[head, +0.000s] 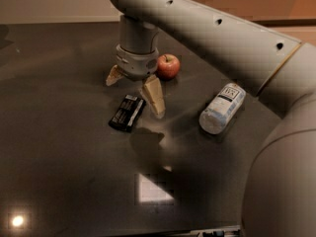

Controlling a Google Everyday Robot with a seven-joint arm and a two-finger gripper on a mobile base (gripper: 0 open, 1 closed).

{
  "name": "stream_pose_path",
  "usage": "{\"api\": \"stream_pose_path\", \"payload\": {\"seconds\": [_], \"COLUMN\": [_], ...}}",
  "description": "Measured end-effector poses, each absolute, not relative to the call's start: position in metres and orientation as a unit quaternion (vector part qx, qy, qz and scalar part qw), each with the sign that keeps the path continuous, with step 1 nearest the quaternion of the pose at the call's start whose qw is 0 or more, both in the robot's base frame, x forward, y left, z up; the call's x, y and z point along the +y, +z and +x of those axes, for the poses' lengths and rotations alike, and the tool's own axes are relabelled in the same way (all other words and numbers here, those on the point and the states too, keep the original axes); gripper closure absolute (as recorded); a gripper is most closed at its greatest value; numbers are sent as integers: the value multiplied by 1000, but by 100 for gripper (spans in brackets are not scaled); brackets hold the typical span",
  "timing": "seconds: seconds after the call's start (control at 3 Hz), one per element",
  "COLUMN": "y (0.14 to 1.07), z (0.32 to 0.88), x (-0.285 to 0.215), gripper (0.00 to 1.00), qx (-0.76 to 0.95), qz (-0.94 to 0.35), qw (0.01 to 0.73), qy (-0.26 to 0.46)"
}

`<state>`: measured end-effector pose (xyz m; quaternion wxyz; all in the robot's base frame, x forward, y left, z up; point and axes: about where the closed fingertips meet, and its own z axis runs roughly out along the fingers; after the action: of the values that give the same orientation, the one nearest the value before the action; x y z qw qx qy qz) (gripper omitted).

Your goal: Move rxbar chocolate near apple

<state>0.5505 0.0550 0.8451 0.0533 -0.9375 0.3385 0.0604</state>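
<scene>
The rxbar chocolate (127,112), a flat black bar with white lettering, lies on the dark table (59,147) left of centre. The red apple (168,66) stands behind and to the right of it. My gripper (134,92) hangs open just above the bar's far end, one tan finger (154,97) at the bar's right and the other (114,76) up to the left. It holds nothing. The apple is right beside the gripper's wrist.
A clear plastic bottle (222,108) with a white label lies on its side at the right. My arm (237,48) crosses the upper right and fills the right edge. A bright light patch (153,187) reflects on the table near the front.
</scene>
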Motion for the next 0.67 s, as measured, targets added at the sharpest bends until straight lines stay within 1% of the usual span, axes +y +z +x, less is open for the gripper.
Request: {"api": "stream_pose_path", "payload": {"seconds": [0.33, 0.67], "y": [832, 823], "z": [556, 557], "x": [60, 64], "gripper": [0, 17], "qx": [316, 303], "qz": [-946, -951], "qw": [36, 24], "qy": [62, 65]}}
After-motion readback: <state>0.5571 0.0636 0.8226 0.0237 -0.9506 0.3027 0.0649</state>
